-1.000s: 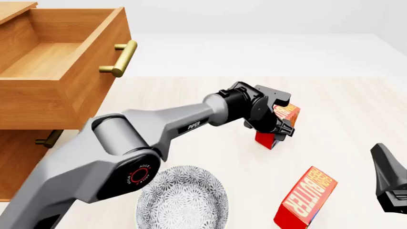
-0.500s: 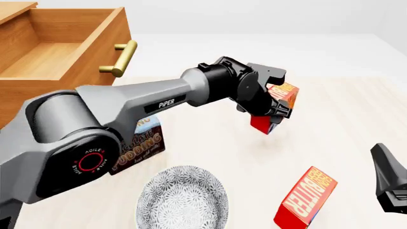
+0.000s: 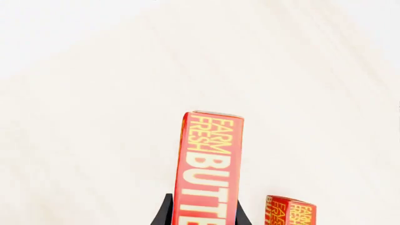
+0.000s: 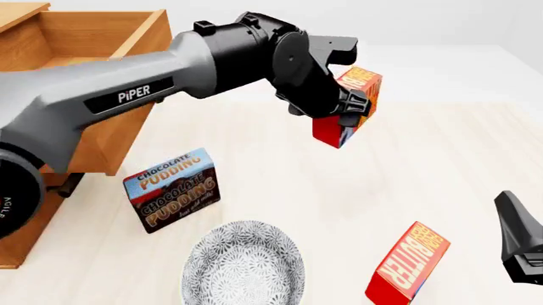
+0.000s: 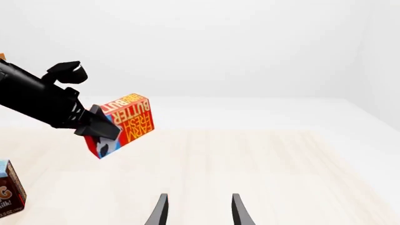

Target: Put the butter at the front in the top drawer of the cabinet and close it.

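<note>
One butter carton [image 4: 358, 89] hangs tilted in the air above the table, with my left gripper [image 4: 343, 109] shut on it. The left wrist view shows that carton [image 3: 210, 164] between the fingertips, and the right wrist view shows it [image 5: 129, 119] held off the table. An identical butter carton [image 4: 408, 264] leans on the table nearer the front edge, also seen small in the left wrist view [image 3: 291, 213]. The top drawer [image 4: 93, 38] of the cabinet [image 4: 25, 216] stands pulled open at the left. My right gripper [image 5: 196, 208] is open and holds nothing, low at the right [image 4: 519, 244].
A brown-and-blue Chocolate Pudding box [image 4: 174, 189] stands in front of the cabinet. A patterned grey plate [image 4: 244, 267] lies near the front edge. The lower drawer's brass handle [image 4: 65, 184] pokes out under the left arm.
My left arm has lifted the held butter carton higher and a little leftward, toward the open drawer. The pudding box has come into view. The right gripper has not moved.
</note>
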You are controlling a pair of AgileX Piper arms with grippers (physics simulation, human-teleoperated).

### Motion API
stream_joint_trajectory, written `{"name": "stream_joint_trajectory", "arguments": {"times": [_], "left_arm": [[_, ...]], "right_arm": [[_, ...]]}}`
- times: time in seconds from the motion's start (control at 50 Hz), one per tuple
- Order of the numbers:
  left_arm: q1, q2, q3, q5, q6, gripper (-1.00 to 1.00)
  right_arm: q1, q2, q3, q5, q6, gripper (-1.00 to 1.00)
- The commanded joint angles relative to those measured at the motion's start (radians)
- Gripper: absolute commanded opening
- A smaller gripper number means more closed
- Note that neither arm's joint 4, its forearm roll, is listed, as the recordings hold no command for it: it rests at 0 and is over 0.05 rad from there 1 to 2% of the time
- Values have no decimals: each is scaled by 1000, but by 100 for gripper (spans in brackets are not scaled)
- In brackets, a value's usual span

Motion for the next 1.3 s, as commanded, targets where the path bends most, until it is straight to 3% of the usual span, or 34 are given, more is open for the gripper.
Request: {"name": "stream_joint_trajectory", "arguments": {"times": [0.02, 0.32, 0.82, 1.3], "left_arm": [[51, -111, 5, 78, 20, -100], [150, -168, -127, 270, 84, -100], [325, -281, -233, 503, 158, -100], [476, -459, -82, 508, 194, -100]], "right_arm": [[0, 0, 1, -1, 1, 100], [0, 1, 1, -1, 1, 100], [0, 0, 1, -1, 1, 100], [0, 1, 1, -1, 1, 100]]}}
